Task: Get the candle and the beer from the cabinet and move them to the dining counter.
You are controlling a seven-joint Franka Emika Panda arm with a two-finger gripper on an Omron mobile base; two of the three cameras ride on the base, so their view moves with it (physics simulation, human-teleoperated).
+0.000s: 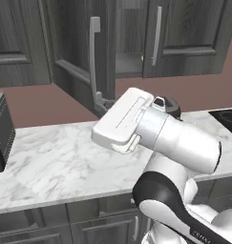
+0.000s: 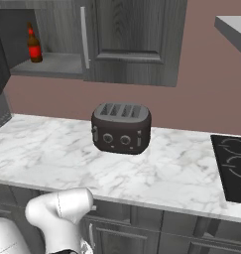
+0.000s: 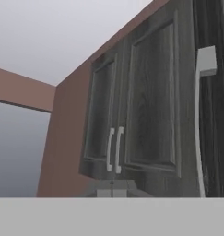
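Trouble is being risked chiefly at the open cabinet (image 2: 52,64): one door (image 1: 79,57) is being held swung out, with its silver handle (image 1: 94,62) just beside the gripper (image 1: 102,102), whose jaws are being kept clenched, seemingly against the handle's lower end, though a true hold cannot be told. If the arm is swung toward the shelf carelessly, the door could be struck or the beer (image 2: 33,44) toppled. One bottle is being shown upright on the cabinet shelf; no candle is being made out. One toaster (image 2: 121,128) and one stovetop (image 2: 233,168) are being counted on the wall counter (image 2: 181,173).
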